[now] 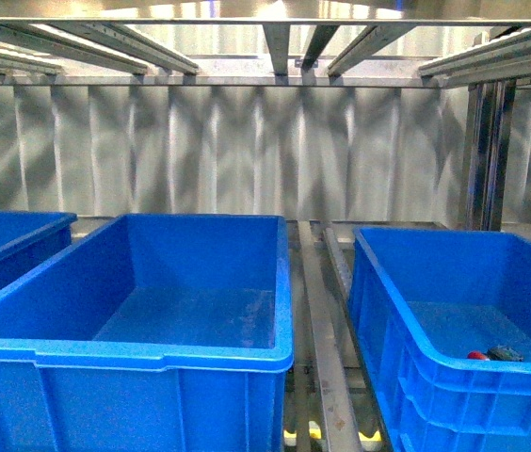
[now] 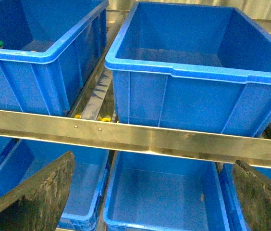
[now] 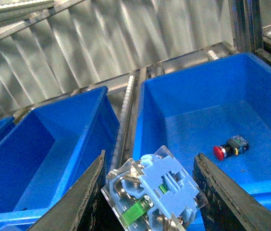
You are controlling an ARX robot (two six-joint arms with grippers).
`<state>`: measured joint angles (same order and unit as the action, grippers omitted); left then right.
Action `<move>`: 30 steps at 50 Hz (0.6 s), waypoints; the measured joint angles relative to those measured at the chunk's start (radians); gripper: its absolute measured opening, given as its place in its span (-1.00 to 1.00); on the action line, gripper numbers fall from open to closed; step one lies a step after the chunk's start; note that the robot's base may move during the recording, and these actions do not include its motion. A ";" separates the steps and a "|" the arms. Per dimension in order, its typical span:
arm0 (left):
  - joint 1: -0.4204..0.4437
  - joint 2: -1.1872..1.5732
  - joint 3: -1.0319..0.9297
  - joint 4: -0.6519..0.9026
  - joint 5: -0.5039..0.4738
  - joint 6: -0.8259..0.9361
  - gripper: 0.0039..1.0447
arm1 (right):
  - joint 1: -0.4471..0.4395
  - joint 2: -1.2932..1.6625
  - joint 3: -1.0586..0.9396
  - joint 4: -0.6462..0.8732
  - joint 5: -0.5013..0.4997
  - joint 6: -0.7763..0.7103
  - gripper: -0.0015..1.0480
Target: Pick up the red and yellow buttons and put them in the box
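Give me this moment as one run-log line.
left gripper: open, empty | right gripper: holding clear-and-blue switch block | red button: lying in right crate | middle crate: empty

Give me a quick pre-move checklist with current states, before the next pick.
1. Red button located, lying on the floor of the right-hand crate: ok.
2. Right gripper free for a pick: not ok, a clear and light-blue switch block sits between its fingers.
3. Left gripper open and empty: ok.
4. Middle crate has room: ok, nothing seen inside.
5. Yellow button found: cannot tell, none visible in the crates.
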<state>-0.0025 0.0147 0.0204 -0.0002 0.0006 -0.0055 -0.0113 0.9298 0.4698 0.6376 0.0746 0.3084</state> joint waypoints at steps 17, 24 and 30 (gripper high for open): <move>0.000 0.000 0.000 0.000 0.000 0.000 0.85 | -0.025 0.417 0.307 -0.022 0.031 -0.127 -0.14; 0.000 0.000 0.000 0.000 0.000 0.000 0.85 | -0.045 0.634 0.531 -0.203 0.048 -0.221 -0.14; 0.000 0.000 0.000 0.000 0.000 0.000 0.85 | -0.056 0.767 0.650 -0.259 0.100 -0.307 -0.14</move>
<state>-0.0025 0.0147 0.0204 -0.0002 0.0006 -0.0055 -0.0669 1.6966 1.1198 0.3782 0.1749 0.0013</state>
